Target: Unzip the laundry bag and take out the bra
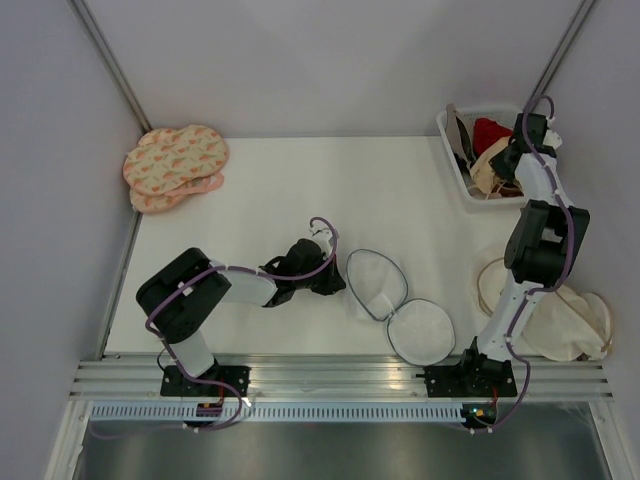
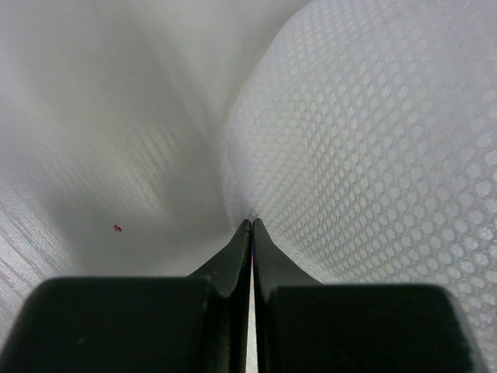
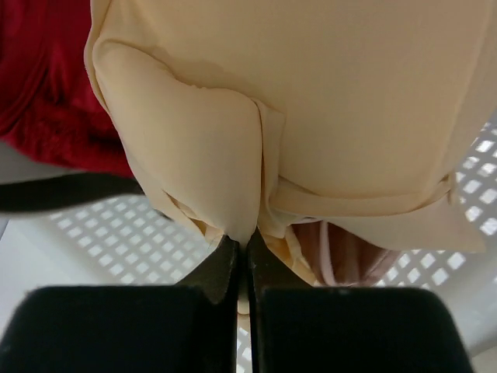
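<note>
The laundry bag (image 1: 378, 284) lies unzipped in two round halves near the table's front centre, its second half (image 1: 420, 331) towards the right arm. My left gripper (image 1: 340, 283) is at its left edge, shut on the white mesh (image 2: 373, 155), which is pinched at the fingertips (image 2: 252, 224). The peach-beige bra (image 1: 492, 166) is over the white basket (image 1: 452, 158) at the back right. My right gripper (image 1: 512, 160) is there, shut on a fold of the bra (image 3: 311, 93) just above the basket's lattice floor (image 3: 101, 242).
A red garment (image 1: 490, 130) and dark pieces lie in the basket; the red one also shows in the right wrist view (image 3: 46, 85). Pink patterned pouches (image 1: 175, 165) sit at the back left. Cream round pouches (image 1: 570, 320) lie at the right front edge.
</note>
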You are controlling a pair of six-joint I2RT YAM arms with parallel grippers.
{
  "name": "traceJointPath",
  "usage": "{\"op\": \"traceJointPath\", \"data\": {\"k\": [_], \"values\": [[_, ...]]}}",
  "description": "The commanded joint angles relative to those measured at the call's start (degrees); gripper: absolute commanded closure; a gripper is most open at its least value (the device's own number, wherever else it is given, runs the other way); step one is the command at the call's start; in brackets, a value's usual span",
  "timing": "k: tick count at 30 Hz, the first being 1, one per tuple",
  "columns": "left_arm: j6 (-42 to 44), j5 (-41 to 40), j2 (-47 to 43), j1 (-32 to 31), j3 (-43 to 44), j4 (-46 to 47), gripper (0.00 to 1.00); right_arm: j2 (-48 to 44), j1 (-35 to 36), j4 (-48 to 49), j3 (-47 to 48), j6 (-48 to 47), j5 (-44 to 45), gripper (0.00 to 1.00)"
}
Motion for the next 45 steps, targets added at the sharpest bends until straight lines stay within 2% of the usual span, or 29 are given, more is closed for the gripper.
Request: {"op": "traceJointPath", "data": {"k": [1, 3, 4, 5, 6, 8, 9, 12, 15, 18, 22, 25, 28, 30, 31, 33, 35, 37, 38, 45], "values": [[0.35, 0.1, -0.81, -0.15, -0.42, 0.93, 0.98, -2.36, -1.14, -1.0, 0.69, 1.83, 7.93, 1.0], [0.17, 0.28, -0.9, -0.24, -0.43, 1.11, 0.98, -2.17, -1.32, -0.13, 1.32, -1.5, 1.61, 0.99], [0.09, 0.28, -0.98, -0.24, -0.34, 1.11, 0.98, -3.48, -1.23, 1.79, 0.36, -2.21, -0.33, 0.94], [0.09, 0.19, -1.16, -0.24, -0.25, 1.02, 0.98, -4.8, -1.23, 3.99, -1.13, -3.78, -4.26, 0.83], [0.09, 0.19, -1.42, -0.24, -0.25, 0.84, 0.98, -6.46, -1.23, 6.44, -2.88, -4.15, -5.78, 0.59], [0.17, 0.02, -1.86, -0.15, 0.01, 0.23, 0.98, -11.91, -1.05, 11.82, -7.11, -5.63, -7.28, 0.42], [0.26, -0.16, -2.13, -0.24, 0.01, 0.05, 0.98, -13.67, -0.88, 12.7, -7.82, -6.34, -7.2, 0.26], [-0.09, -1.47, -3.44, -0.24, -0.34, -0.47, 0.98, -18.68, -0.26, 6.68, -5.81, -8.89, -7.82, 0.07], [-1.93, -5.49, -5.55, -0.15, -1.39, -0.65, 0.98, -24.57, 1.31, 2.7, -7.2, -9.42, -4.32, 0.02], [-3.95, -9.28, -9.32, -0.15, -2.8, -1.7, 0.98, -31.77, 5.26, 1.02, -13.6, -9.78, 1.31, 0.02], [-7.55, -14.74, -15.04, -0.24, -6.04, -2.58, 0.98, -42.65, 10.1, 1.89, -26.85, -8.99, 2.91, 0.02], [-10.45, -18.08, -21.27, -0.24, -8.77, -3.11, 0.98, -50.21, 17.19, 1.64, -35.2, -8.46, 2.65, 0.02], [-9.25, -16.26, -28.22, -0.24, -11.93, 1.87, 0.98, -57.51, 21.08, -0.03, -42.59, -7.76, 3.52, 0.02], [-5.91, -10.82, -30.5, -0.24, -12.29, 4.7, 0.98, -61.22, 23.9, -0.99, -46.39, -6.79, 3.7, 0.02], [-2.32, -4.35, -30.78, -0.24, -10.55, 3.84, 0.89, -64.28, 25.04, -2.05, -49.1, -6.0, 4.31, 0.02], [0.34, 2.53, -30.69, -0.32, -7.83, 2.61, 0.72, -66.85, 25.58, -3.89, -51.67, -4.6, 3.7, 0.02], [3.85, 5.98, -30.95, -0.32, -6.85, 1.47, 0.51, -69.84, 26.71, -5.65, -55.01, -3.37, 4.13, 0.02], [7.27, 10.55, -31.48, -0.32, -5.35, 1.11, 0.43, -72.56, 27.77, -6.1, -58.96, -2.31, 2.74, 0.02], [8.34, 11.7, -31.48, -0.32, -4.91, 1.11, 0.35, -73.18, 28.12, -6.27, -60.02, -1.96, 2.64, 0.02], [19.41, 19.26, -21.13, -0.67, 9.04, -11.19, 0.32, -74.6, 29.71, -6.36, -63.63, -2.04, 2.38, 0.02]]}}
